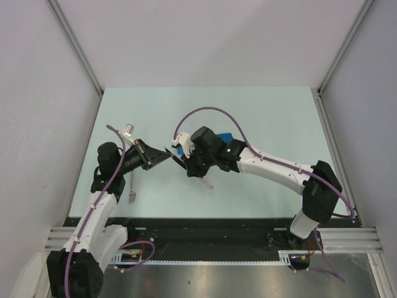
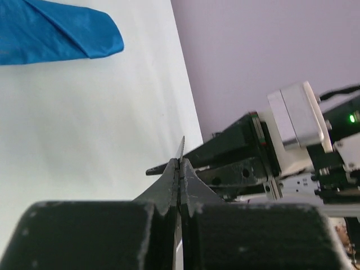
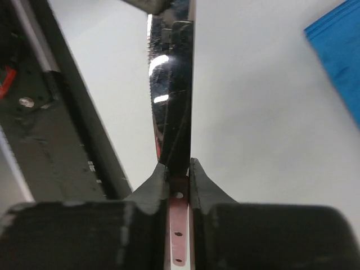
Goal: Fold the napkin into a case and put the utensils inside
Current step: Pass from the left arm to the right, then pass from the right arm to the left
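The napkin is folded into a narrow royal-blue oblong, mostly hidden under my right arm in the top view (image 1: 227, 137). Its rounded end shows in the left wrist view (image 2: 53, 36) and a corner in the right wrist view (image 3: 338, 53). A knife (image 3: 170, 95) with a shiny serrated blade and pinkish handle (image 1: 208, 182) hangs between both grippers above the table. My right gripper (image 1: 183, 162) (image 3: 179, 169) is shut on its handle end. My left gripper (image 1: 165, 155) (image 2: 181, 169) is shut on the blade, seen edge-on. A second slim utensil (image 1: 133, 186) lies on the table by my left arm.
The pale table (image 1: 273, 118) is walled by grey panels on three sides. A black rail (image 1: 205, 226) runs along the near edge. The two wrists almost touch at the table's middle left.
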### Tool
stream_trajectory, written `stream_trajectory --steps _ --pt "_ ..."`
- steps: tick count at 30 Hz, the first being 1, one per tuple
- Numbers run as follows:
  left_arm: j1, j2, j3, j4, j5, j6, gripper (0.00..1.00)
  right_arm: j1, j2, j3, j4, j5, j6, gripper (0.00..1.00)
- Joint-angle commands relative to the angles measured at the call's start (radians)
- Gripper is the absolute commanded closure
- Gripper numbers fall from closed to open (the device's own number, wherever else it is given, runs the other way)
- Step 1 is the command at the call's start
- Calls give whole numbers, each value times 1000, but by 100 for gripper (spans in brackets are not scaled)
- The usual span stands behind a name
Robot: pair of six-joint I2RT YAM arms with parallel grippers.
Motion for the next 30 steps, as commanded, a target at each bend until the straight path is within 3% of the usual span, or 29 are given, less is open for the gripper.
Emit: stream_trajectory --steps 1,2,4,5,8,18,30 --pt "21 4 48 -37 37 8 96 37 32 47 -48 169 -102 100" --pt "26 31 59 -68 63 60 76 43 32 45 -55 180 -124 100" --pt "43 54 102 -199 80 128 55 45 25 37 -55 214 -191 100" --pt "76 67 118 -244 83 209 18 45 23 37 -69 241 -205 100" --pt "101 70 186 -388 65 365 10 39 14 31 -94 271 -270 100" --pt "93 172 171 -347 257 410 35 28 -44 26 -143 150 -434 100" --pt "-48 231 157 -241 223 338 53 40 -31 37 -154 119 -446 100"
